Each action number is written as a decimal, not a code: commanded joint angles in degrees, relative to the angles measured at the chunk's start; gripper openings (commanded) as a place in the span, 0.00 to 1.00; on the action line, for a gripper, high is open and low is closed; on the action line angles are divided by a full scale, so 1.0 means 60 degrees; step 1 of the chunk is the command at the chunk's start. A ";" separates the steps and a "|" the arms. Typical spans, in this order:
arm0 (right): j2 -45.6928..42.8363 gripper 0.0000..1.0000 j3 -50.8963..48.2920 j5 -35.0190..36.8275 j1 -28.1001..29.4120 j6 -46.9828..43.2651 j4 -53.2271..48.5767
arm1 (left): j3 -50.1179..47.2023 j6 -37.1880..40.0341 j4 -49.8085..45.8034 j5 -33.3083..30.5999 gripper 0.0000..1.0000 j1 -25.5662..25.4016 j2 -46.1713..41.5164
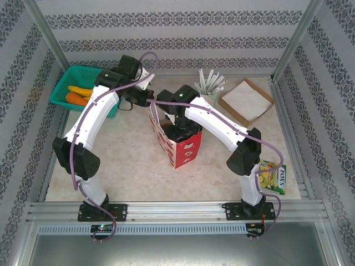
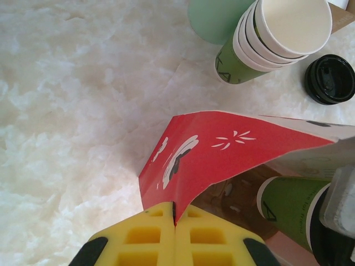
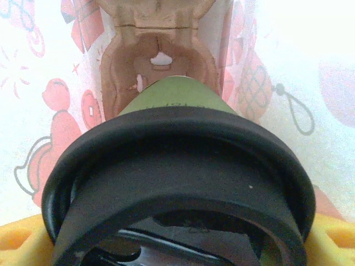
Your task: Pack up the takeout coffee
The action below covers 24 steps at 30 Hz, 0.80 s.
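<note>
A red printed paper bag (image 1: 183, 149) stands open at mid-table. My left gripper (image 2: 176, 219) is shut on the bag's upper edge (image 2: 222, 147), pinching the red paper between its yellow pads. The takeout coffee (image 3: 172, 100), a dark-green cup with a black lid (image 3: 177, 166), sits down inside the bag. My right gripper (image 3: 177, 252) is closed around it, with a yellow finger (image 3: 19, 244) showing at each side. In the left wrist view the cup (image 2: 291, 208) lies inside the bag mouth. From above, the right arm (image 1: 180, 130) reaches into the bag.
A nested stack of green cups (image 2: 266, 39) and a loose black lid (image 2: 330, 79) stand behind the bag. A green basket (image 1: 65, 83) sits far left, a cardboard box of napkins (image 1: 246, 101) far right, a stirrer holder (image 1: 209, 86) between, and a snack packet (image 1: 273, 176) near right.
</note>
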 commanded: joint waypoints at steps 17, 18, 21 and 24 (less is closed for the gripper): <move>0.0159 0.36 -0.0067 -0.0167 0.0091 0.0413 -0.0868 | -0.0338 -0.0289 0.0796 -0.0253 0.00 -0.0005 -0.0619; 0.0146 0.37 -0.0082 -0.0190 0.0091 0.0411 -0.0821 | -0.0333 -0.0289 0.0805 -0.0247 0.00 -0.0003 -0.0619; 0.0128 0.37 -0.0107 -0.0221 0.0098 0.0407 -0.0679 | -0.0348 -0.0289 0.0809 -0.0243 0.00 -0.0009 -0.0605; 0.0123 0.36 -0.0122 -0.0231 0.0106 0.0405 -0.0641 | -0.0354 -0.0289 0.0802 -0.0238 0.00 -0.0006 -0.0590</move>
